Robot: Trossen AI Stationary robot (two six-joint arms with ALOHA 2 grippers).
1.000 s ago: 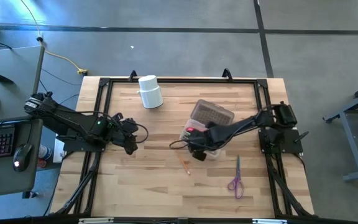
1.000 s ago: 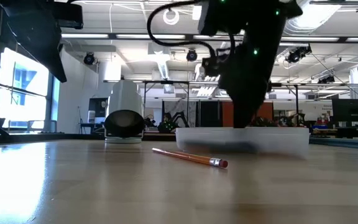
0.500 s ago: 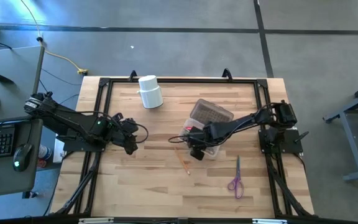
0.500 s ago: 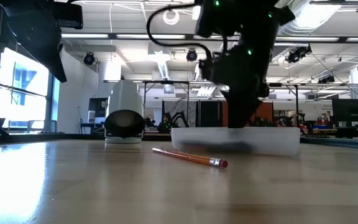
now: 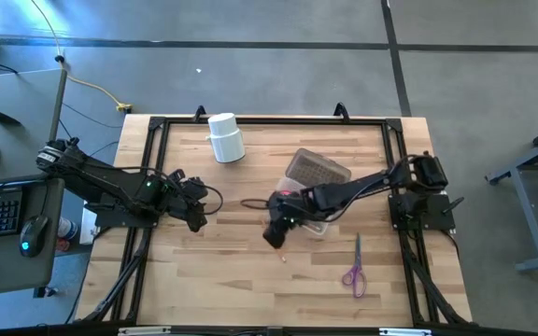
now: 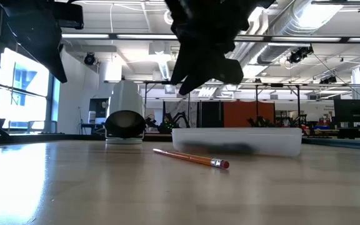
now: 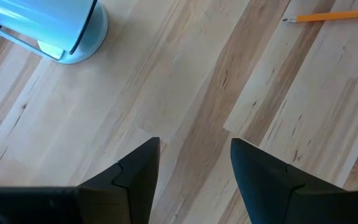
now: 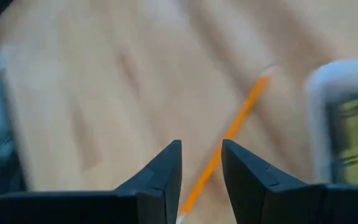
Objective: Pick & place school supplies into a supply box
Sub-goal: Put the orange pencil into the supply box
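Observation:
An orange pencil point(image 6: 191, 158) with a pink eraser end lies flat on the table in front of the clear supply box point(image 6: 237, 142). In the high view the box point(image 5: 313, 217) sits mid-table with its dark textured panel point(image 5: 318, 171) at its far side and something red point(image 5: 290, 194) inside. My right gripper point(image 5: 275, 233) hovers open above the pencil point(image 8: 230, 138), to the box's left, touching nothing; in its wrist view point(image 8: 201, 144) the pencil runs past the finger gap. Purple-handled scissors point(image 5: 354, 271) lie flat near the right front. My left gripper point(image 5: 197, 219) waits open at the table's left point(image 7: 195, 143).
A white cylindrical object stands on a round base near the far edge, left of centre, its dark mouth facing the low camera point(image 6: 125, 123). Bare wood spreads between the two grippers and along the near edge. A black frame point(image 5: 157, 124) borders the table.
My right gripper has risen out of the supply box and moved toward the table's left and near edge, ending above the orange pencil. The pencil and scissors have stayed where they were.

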